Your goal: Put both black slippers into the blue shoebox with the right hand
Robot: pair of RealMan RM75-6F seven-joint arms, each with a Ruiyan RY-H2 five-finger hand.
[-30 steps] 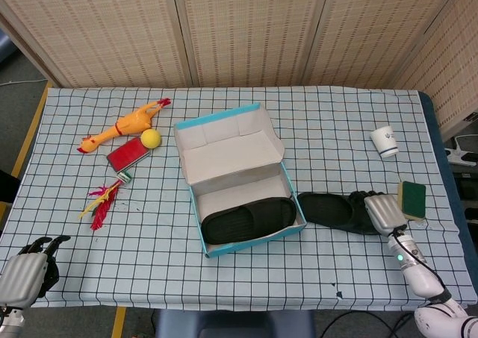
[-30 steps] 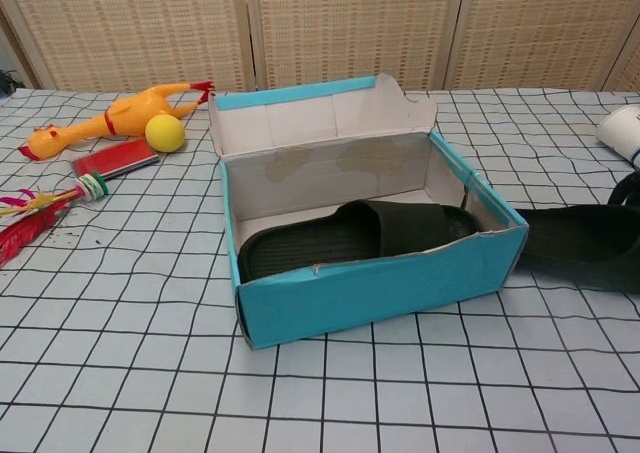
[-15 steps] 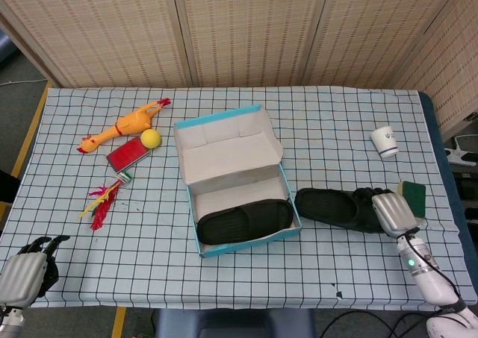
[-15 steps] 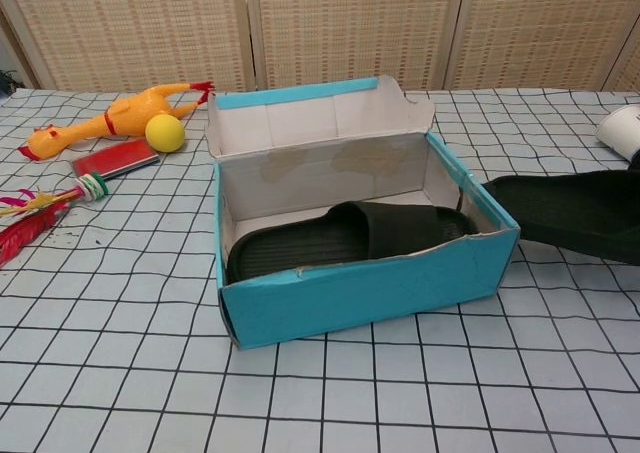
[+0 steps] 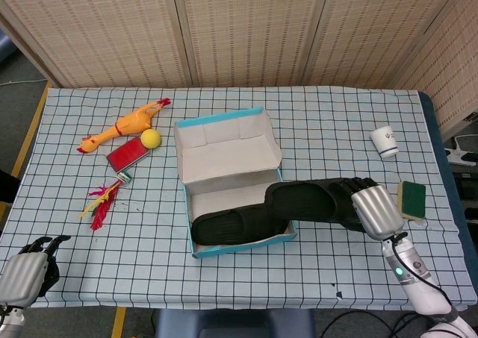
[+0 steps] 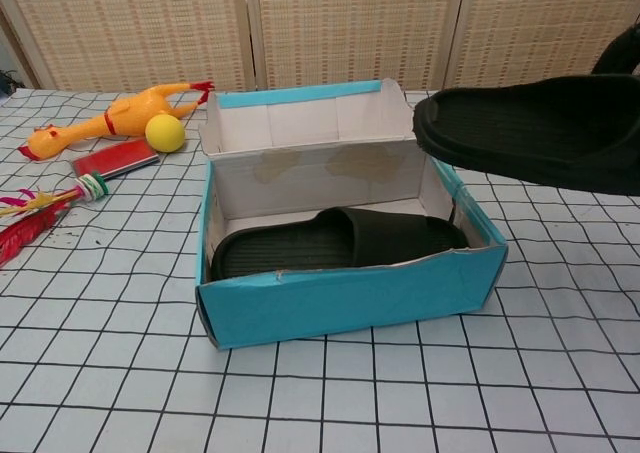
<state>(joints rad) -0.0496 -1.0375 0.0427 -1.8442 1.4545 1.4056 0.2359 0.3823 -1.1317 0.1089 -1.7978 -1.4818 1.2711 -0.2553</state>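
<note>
The blue shoebox (image 5: 196,250) (image 6: 340,308) stands open at mid-table with its lid raised at the back. One black slipper (image 5: 231,224) (image 6: 335,243) lies flat inside it. My right hand (image 5: 370,207) grips the second black slipper (image 5: 306,202) (image 6: 535,133) by its toe end and holds it in the air. Its heel hangs over the box's right end. My left hand (image 5: 26,267) hovers at the table's near left corner, fingers curled, holding nothing.
A rubber chicken (image 5: 123,123), yellow ball (image 5: 151,137), red block (image 5: 129,154) and feathered toy (image 5: 104,200) lie left of the box. A white cup (image 5: 385,142) and a green sponge (image 5: 411,198) sit at the right, near my right hand.
My right hand has lifted the second slipper off the table and carried it left until its heel is above the box. The box has slid a little to the left.
</note>
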